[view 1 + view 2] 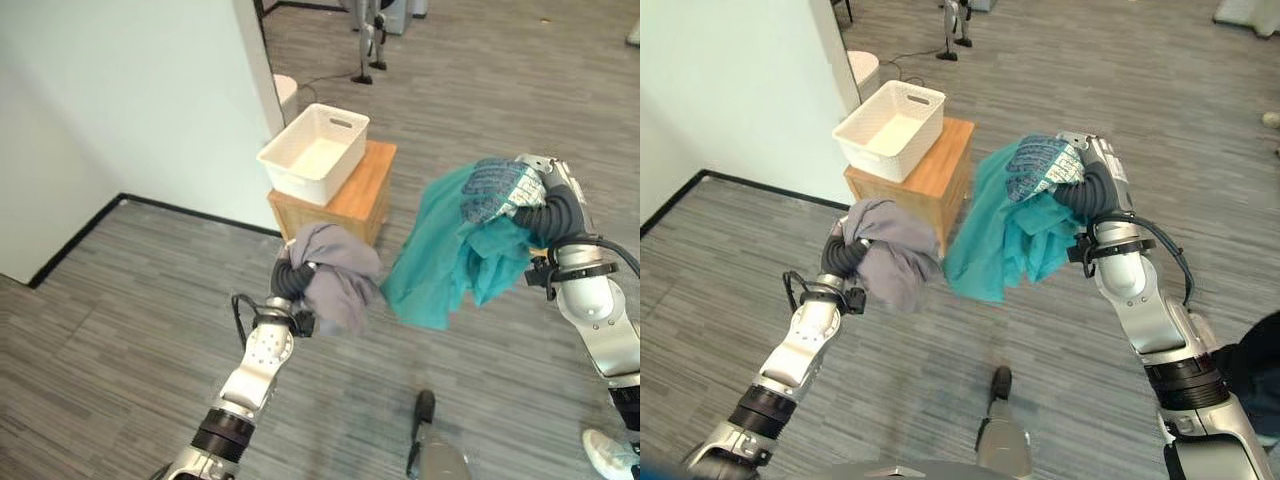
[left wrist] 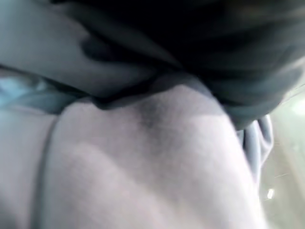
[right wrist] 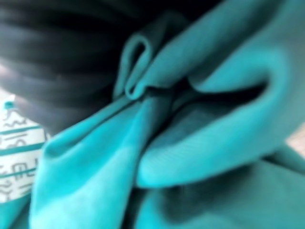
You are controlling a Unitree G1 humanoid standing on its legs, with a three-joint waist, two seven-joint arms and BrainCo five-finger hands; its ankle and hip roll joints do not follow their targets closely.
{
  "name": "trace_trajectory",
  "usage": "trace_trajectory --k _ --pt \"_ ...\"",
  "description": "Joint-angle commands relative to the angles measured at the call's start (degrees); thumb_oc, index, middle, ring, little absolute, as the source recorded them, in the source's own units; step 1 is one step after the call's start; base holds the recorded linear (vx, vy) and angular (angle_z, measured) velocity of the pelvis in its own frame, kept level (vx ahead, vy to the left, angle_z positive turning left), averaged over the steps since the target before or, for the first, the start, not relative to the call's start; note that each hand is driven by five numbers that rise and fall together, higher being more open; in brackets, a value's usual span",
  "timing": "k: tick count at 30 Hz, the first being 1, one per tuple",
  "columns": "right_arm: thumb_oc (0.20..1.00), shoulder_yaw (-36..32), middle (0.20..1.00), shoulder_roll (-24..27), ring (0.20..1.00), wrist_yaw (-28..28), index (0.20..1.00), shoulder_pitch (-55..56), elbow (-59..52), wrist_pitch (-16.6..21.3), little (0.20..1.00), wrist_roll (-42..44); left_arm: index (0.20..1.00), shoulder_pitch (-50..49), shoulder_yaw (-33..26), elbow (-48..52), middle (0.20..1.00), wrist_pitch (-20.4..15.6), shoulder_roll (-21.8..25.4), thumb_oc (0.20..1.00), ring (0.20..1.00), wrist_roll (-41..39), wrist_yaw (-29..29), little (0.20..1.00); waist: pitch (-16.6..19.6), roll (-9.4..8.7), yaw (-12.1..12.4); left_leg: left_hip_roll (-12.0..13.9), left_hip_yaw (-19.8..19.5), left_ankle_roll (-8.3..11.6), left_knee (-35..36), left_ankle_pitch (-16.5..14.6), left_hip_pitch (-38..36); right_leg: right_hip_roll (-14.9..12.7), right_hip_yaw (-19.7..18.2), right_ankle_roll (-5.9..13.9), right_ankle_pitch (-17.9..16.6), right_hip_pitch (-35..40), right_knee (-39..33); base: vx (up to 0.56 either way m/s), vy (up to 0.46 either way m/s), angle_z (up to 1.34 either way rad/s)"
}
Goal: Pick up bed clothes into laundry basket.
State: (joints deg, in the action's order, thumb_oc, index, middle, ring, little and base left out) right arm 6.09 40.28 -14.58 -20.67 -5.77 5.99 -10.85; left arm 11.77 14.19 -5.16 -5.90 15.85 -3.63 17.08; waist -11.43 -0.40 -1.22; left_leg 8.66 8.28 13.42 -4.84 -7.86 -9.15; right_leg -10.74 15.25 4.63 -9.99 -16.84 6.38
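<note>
Grey cloth (image 1: 335,275) bunched over left hand (image 1: 290,280), teal cloth (image 1: 445,255) with patterned piece (image 1: 495,188) draped over right hand (image 1: 1090,185); both hands gripping. Both bundles up in the air, short of white laundry basket (image 1: 315,150) on wooden stand (image 1: 355,200). Carrying step, probably; next, bring over the basket and drop in.

Colours and patterns of the items in view

Grey cloth (image 1: 335,275): plain mid-grey with a faint lilac cast. Teal cloth (image 1: 440,255): solid teal; patterned cloth (image 1: 495,188): dark blue-grey and white, with dark lettering and teal lines. Laundry basket (image 1: 315,152): white plastic. Wooden stand (image 1: 350,200): honey-brown. Floor (image 1: 130,300): grey streaked planks. Wall (image 1: 130,100): pale, black skirting.
</note>
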Motion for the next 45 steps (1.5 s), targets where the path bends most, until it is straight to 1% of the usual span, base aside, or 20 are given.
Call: trace_trajectory --k 1,2,3,4,6,7,9,12,16,17,18,22,25,27,28,32,33,36,40,45 --pt "0.200 -0.86 0.200 3.44 0.200 -1.59 0.200 -6.66 -0.43 0.95 0.200 -0.08 0.200 2.61 0.23 5.74 0.200 -4.50 2.42 0.200 0.200 -0.65 0.79 0.200 1.68 -2.74 1.82 2.03 1.23 -4.61 -15.99 3.80 1.27 -2.09 5.01 5.40 4.47 14.89 -11.38 0.21 -0.231 0.94" --pt "0.200 -0.69 0.200 3.42 0.200 -1.94 0.200 -7.08 -1.02 1.12 0.200 0.05 0.200 2.46 -0.04 5.87 0.200 -4.50 2.35 0.200 0.200 -0.45 0.98 0.200 0.91 -2.64 2.42 3.34 1.67 -3.93 -22.63 4.88 4.08 -1.13 5.64 4.30 6.02 16.76 -11.38 0.12 -0.157 0.86" --pt "0.200 -0.71 0.200 3.41 0.200 -1.95 0.200 -7.17 -1.02 1.11 0.200 0.05 0.200 2.54 -0.07 5.90 0.200 -4.47 2.37 0.200 0.200 -0.44 0.98 0.200 1.01 -2.82 2.07 3.17 1.27 -4.00 -23.11 5.06 4.88 -1.35 5.93 4.18 5.79 16.46 -11.38 0.18 -0.211 0.57" --pt "0.200 -0.64 0.200 3.27 0.200 -2.01 0.200 -7.69 -2.17 1.31 0.200 -0.19 0.200 2.36 -1.05 6.78 0.200 -4.60 2.14 0.200 0.200 -0.59 1.33 0.200 -0.40 -3.57 3.50 4.73 3.95 -4.23 -27.50 6.43 9.41 -1.46 6.52 3.56 8.03 18.84 -11.38 0.19 -0.146 0.16" --pt "0.200 -0.35 0.200 2.76 0.200 -1.52 0.200 -7.42 -2.49 1.33 0.200 -0.10 0.200 1.35 -1.63 7.46 0.200 -4.65 1.96 0.200 0.200 -0.94 1.09 0.200 -0.81 -3.30 4.20 6.02 5.26 -4.53 -25.73 5.54 11.25 -1.41 7.29 3.74 8.71 19.70 -11.38 0.30 -0.079 0.14" --pt "0.200 0.03 0.200 2.25 0.200 -0.62 0.200 -6.39 -3.43 1.96 0.200 -0.60 0.200 -0.88 -2.62 8.70 0.200 -5.15 1.64 0.200 0.200 -1.80 0.28 0.200 -0.96 -2.91 5.82 4.38 8.87 -6.27 -15.66 2.93 14.04 -0.75 8.11 4.28 10.42 21.70 -11.38 0.30 0.003 0.33" --pt "0.200 -0.05 0.200 2.22 0.200 -0.57 0.200 -6.13 -3.56 1.96 0.200 -0.63 0.200 -1.12 -2.57 8.87 0.200 -5.09 1.66 0.200 0.200 -1.81 0.23 0.200 -0.63 -3.28 5.87 3.77 9.17 -6.47 -14.57 3.36 13.64 -1.22 8.06 4.44 10.44 21.54 -11.38 0.21 0.014 0.21" --pt "0.200 -1.14 0.200 1.79 0.200 -0.37 0.200 -3.63 -4.97 2.89 0.200 -2.02 0.200 -3.03 -3.33 9.74 0.200 -5.34 2.45 0.200 0.200 -1.28 -0.71 0.200 0.00 -0.62 7.99 2.55 16.97 -6.69 0.02 11.48 17.70 2.15 9.86 4.81 14.80 25.46 -11.38 0.40 0.014 -0.07" --pt "0.200 -1.99 0.200 2.08 0.200 -1.21 0.200 -3.31 -4.14 2.43 0.200 -2.28 0.200 -2.91 -2.56 9.96 0.200 -4.95 3.13 0.200 0.200 -1.91 -1.40 0.200 0.54 0.91 8.57 4.59 27.57 -7.39 6.32 14.65 19.78 5.01 12.36 4.46 18.85 30.37 -11.38 0.30 0.008 0.45" --pt "0.200 -1.79 0.200 2.11 0.200 -1.40 0.200 -3.46 -2.95 2.10 0.200 -2.10 0.200 -3.17 -2.11 10.02 0.200 -4.74 3.33 0.200 0.200 -2.24 -1.62 0.200 1.01 0.86 8.98 4.67 28.17 -7.40 7.37 15.34 19.74 5.74 12.74 4.25 20.07 32.13 -11.38 0.69 0.027 0.37" --pt "0.200 -1.23 0.200 1.68 0.200 -1.17 0.200 -3.77 -1.12 1.40 0.200 -2.08 0.200 -3.69 -1.78 9.84 0.200 -4.21 3.65 0.200 0.200 -2.81 -1.72 0.200 2.63 0.70 9.55 3.26 27.10 -8.99 8.79 15.19 17.98 7.10 12.41 4.27 19.97 34.59 -11.38 0.64 0.017 0.43" --pt "0.200 -0.94 0.200 2.58 0.200 -2.26 0.200 -4.57 1.63 0.46 0.200 -4.84 0.200 -4.00 -0.58 9.49 0.200 -3.96 4.43 0.200 0.200 -3.52 -1.54 0.200 3.81 -1.76 11.18 0.97 25.94 -11.24 8.84 14.37 14.40 6.06 12.30 5.74 18.65 36.10 -3.16 0.37 0.041 0.19" --pt "0.200 -2.04 0.200 4.96 0.200 -3.64 0.200 -6.39 3.06 -1.79 0.200 -10.33 0.200 -2.15 1.38 9.12 0.200 -3.47 4.86 0.200 0.200 -3.50 -1.25 0.200 2.72 -2.74 8.91 -0.41 25.71 -13.55 9.40 10.71 8.91 -1.00 11.48 10.31 13.98 28.80 18.37 0.34 0.144 0.13" --pt "0.200 -2.48 0.200 6.13 0.200 -4.48 0.200 -7.53 3.63 -2.16 0.200 -11.46 0.200 -0.97 2.24 8.59 0.200 -3.49 5.15 0.200 0.200 -3.01 -1.05 0.200 2.39 -2.58 7.72 0.20 26.89 -14.07 9.69 10.92 7.99 -2.32 11.64 10.24 11.10 24.96 23.05 0.13 0.022 0.33" --pt "0.200 -3.44 0.200 9.06 0.200 -6.04 0.200 -8.47 5.30 -3.46 0.200 -14.53 0.200 0.52 3.36 8.10 0.200 -3.52 5.28 0.200 0.200 -2.63 -0.96 0.200 1.76 -2.35 6.19 0.89 25.45 -13.47 9.83 9.90 6.66 -4.59 11.59 10.18 10.15 20.63 25.40 0.12 -0.070 0.79" --pt "0.200 -5.79 0.200 14.80 0.200 -7.20 0.200 -6.30 7.72 -5.84 0.200 -19.84 0.200 1.24 4.39 8.06 0.200 -3.77 5.23 0.200 0.200 -2.15 -1.64 0.200 1.26 -2.83 3.89 0.63 21.51 -12.01 9.83 8.90 6.11 -5.76 10.61 8.18 12.84 18.33 15.62 0.18 -0.155 0.99" --pt "0.200 -8.26 0.200 16.96 0.200 -7.67 0.200 -2.08 11.20 -7.14 0.200 -19.52 0.200 1.32 5.69 7.09 0.200 -4.31 4.79 0.200 0.200 -1.95 -2.56 0.200 1.47 -3.68 2.02 -0.06 17.72 -10.83 9.84 7.86 5.85 -3.53 4.52 7.49 14.19 17.38 3.45 0.22 -0.237 0.95" --pt "0.200 -10.42 0.200 19.34 0.200 -10.00 0.200 2.64 16.31 -8.81 0.200 -18.15 0.200 2.35 7.49 4.34 0.200 -4.56 4.24 0.200 0.200 -2.23 -2.18 0.200 1.52 -5.03 -0.36 -1.30 11.84 -10.21 9.84 5.84 6.09 -1.28 -7.65 8.25 11.21 15.64 -6.97 0.23 -0.204 1.31" --pt "0.200 -10.86 0.200 18.05 0.200 -7.25 0.200 2.64 18.97 -8.88 0.200 -15.91 0.200 -0.05 5.75 5.07 0.200 -5.12 4.74 0.200 0.200 -3.63 -4.58 0.200 3.44 -5.94 0.90 -1.00 11.17 -9.37 9.84 5.30 4.47 -3.18 -5.41 9.65 7.44 17.73 -10.31 0.13 -0.162 1.11" --pt "0.200 -9.12 0.200 16.26 0.200 -6.12 0.200 0.92 21.75 -7.96 0.200 -14.04 0.200 -4.74 4.11 6.19 0.200 -5.42 4.04 0.200 0.200 -5.09 -5.97 0.200 4.58 -5.15 2.58 -0.27 9.92 -8.50 9.84 5.80 4.07 -3.49 -2.39 9.51 7.60 19.65 -11.38 0.10 -0.078 0.02"
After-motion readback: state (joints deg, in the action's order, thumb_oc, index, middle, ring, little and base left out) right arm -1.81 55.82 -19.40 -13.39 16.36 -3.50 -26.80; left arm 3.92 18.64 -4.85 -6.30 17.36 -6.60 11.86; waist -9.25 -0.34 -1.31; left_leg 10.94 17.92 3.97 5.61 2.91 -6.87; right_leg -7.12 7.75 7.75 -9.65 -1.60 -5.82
